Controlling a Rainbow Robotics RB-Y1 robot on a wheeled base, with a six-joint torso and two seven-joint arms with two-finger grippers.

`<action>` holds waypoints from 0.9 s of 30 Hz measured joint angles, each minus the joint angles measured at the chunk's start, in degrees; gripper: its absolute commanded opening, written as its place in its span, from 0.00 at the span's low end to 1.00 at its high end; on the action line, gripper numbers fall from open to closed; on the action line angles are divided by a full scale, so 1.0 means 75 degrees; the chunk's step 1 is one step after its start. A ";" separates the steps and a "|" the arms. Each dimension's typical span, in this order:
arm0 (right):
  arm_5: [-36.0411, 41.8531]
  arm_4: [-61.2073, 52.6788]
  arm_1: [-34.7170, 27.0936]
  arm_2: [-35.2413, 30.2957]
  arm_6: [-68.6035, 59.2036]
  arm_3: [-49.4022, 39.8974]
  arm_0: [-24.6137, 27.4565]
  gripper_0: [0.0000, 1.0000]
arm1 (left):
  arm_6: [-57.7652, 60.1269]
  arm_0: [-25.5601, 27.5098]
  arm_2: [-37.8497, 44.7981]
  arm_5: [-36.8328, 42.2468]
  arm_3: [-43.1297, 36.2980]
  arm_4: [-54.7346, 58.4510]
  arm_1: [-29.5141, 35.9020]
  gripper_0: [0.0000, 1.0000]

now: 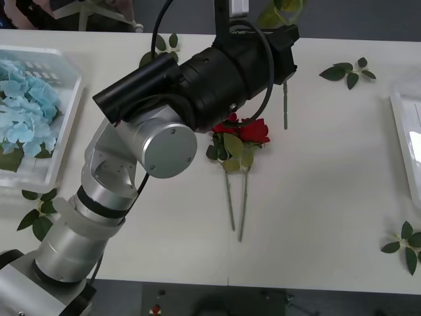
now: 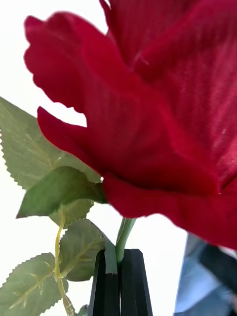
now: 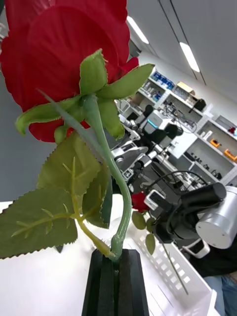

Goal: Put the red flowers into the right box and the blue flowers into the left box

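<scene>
Front view, leftmost: blue flowers point(image 1: 26, 108) heaped in the left box point(image 1: 69, 118), a slatted white basket at the table's left edge. Next, the left arm reaching across to the far middle of the table, with a thin green stem point(image 1: 285, 105) poking out below its wrist. Just beside it, nearer the robot, two red flowers point(image 1: 253, 131) lying flat on the table, heads together at the far end, stems running toward the near edge, almost parallel. Loose leaf sprigs point(image 1: 347, 71) scattered around. Far right, only the rim of the right box point(image 1: 402, 125).

Left wrist view: left gripper point(image 3: 117, 254) clenched on the stem of a rose point(image 3: 59, 59), black fingers pressed together high on the stem, below the leaves. Long axis straight out from the fingers, head farthest from them, stem bowing slightly on the way.

Right wrist view: right gripper point(image 2: 118, 254) likewise clamped on a second rose point(image 2: 163, 123), grip just under the head, head pointing away from the fingers. Cannot tell from this view where over the table it hangs.

Handling, as a judgement: very light, fabric petals soft and easily crushed, stems thin, springy and probably wire-cored, likely to pivot in a pinch. Best taken on the bare stem, never on the head; for the two on the table, mid-stem, clear of the tangled leaves.
</scene>
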 measured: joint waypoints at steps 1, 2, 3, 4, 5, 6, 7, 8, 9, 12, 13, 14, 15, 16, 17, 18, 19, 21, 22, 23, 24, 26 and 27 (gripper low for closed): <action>-0.0043 0.0063 0.0000 0.0118 0.0000 0.0030 0.0000 0.00 | -0.0020 0.0000 -0.0044 0.0000 0.0000 0.0022 0.0000 0.00; -0.0100 0.0083 0.0000 0.0255 0.0000 0.0079 0.0000 0.00 | -0.0020 0.0000 -0.0092 0.0000 0.0000 0.0025 0.0000 0.00; -0.0172 0.0084 0.0000 0.0401 0.0000 0.0134 0.0000 0.00 | -0.0020 0.0000 -0.0138 0.0000 0.0000 0.0026 0.0000 0.00; -0.0281 0.0084 0.0000 0.0566 0.0000 0.0214 0.0000 0.00 | -0.0020 0.0000 -0.0184 0.0000 0.0000 0.0042 0.0000 0.00; -0.0379 0.0084 0.0000 0.0726 0.0000 0.0296 0.0000 0.00 | -0.0020 0.0000 -0.0224 0.0000 0.0000 0.0104 0.0000 0.00; -0.0450 0.0084 0.0000 0.0870 0.0000 0.0364 0.0000 0.00 | -0.0020 0.0000 -0.0251 0.0003 0.0000 0.0212 0.0000 0.00; -0.0509 0.0084 0.0000 0.1006 0.0000 0.0440 0.0000 0.00 | -0.0020 0.0000 -0.0274 0.0023 0.0000 0.0338 0.0000 0.00; -0.0545 0.0084 0.0000 0.1110 0.0000 0.0524 0.0000 0.00 | -0.0020 0.0000 -0.0286 0.0083 0.0000 0.0420 0.0000 0.00; -0.0561 0.0084 0.0000 0.1176 0.0000 0.0601 0.0000 0.00 | -0.0020 0.0000 -0.0287 0.0156 0.0000 0.0466 0.0000 0.00; -0.0561 0.0079 0.0001 0.1193 0.0000 0.0804 0.0000 0.41 | -0.0020 0.0000 -0.0287 0.0218 0.0000 0.0642 0.0000 0.00; -0.0561 0.0065 0.0001 0.1165 0.0000 0.0843 0.0000 0.60 | -0.0021 0.0000 -0.0287 0.0218 0.0000 0.0747 0.0000 0.00; -0.0563 0.0039 0.0001 0.1128 0.0000 0.0868 0.0000 0.76 | -0.0022 0.0000 -0.0287 0.0218 0.0000 0.0842 0.0000 0.00; -0.0568 0.0015 0.0001 0.1087 0.0000 0.0879 0.0000 0.85 | -0.0024 0.0000 -0.0287 0.0218 0.0000 0.0923 0.0000 0.00; -0.0581 0.0006 0.0001 0.1050 0.0000 0.0880 0.0000 0.90 | -0.0027 0.0000 -0.0287 0.0218 0.0000 0.1013 0.0000 0.00; -0.0604 0.0006 0.0001 0.1021 0.0000 0.0880 0.0000 0.92 | -0.0032 0.0000 -0.0287 0.0218 0.0000 0.1103 0.0000 0.00; -0.0639 0.0006 0.0001 0.1002 0.0001 0.0880 0.0000 0.92 | -0.0043 0.0000 -0.0287 0.0218 0.0000 0.1171 0.0000 0.00; -0.0674 -0.0002 0.0001 0.0995 0.0001 0.0880 0.0000 0.94 | -0.0066 0.0000 -0.0287 0.0218 0.0000 0.1215 0.0000 0.00; -0.0687 -0.0247 0.0001 0.0995 0.0001 0.0876 -0.0002 0.97 | -0.0199 0.0000 -0.0287 0.0218 0.0000 0.1248 0.0001 0.00; -0.0682 -0.0495 0.0001 0.0995 0.0001 0.0867 -0.0002 0.99 | -0.0232 0.0000 -0.0287 0.0218 0.0000 0.1256 0.0002 0.00; -0.0680 -0.0725 0.0001 0.0995 0.0003 0.0843 -0.0002 1.00 | -0.0232 0.0000 -0.0287 0.0218 0.0000 0.1280 0.0003 0.00; -0.0664 -0.0945 0.0001 0.0995 0.0008 0.0779 -0.0002 1.00 | -0.0232 0.0000 -0.0287 0.0218 0.0000 0.1363 0.0009 0.00; -0.0465 -0.1377 0.0001 0.0971 0.0061 0.0548 -0.0002 1.00 | -0.0232 0.0000 -0.0287 0.0218 0.0000 0.1533 0.0018 0.00; -0.0271 -0.1655 0.0000 0.0911 0.0209 0.0350 -0.0002 1.00 | -0.0232 0.0000 -0.0287 0.0218 0.0000 0.1553 0.0018 0.00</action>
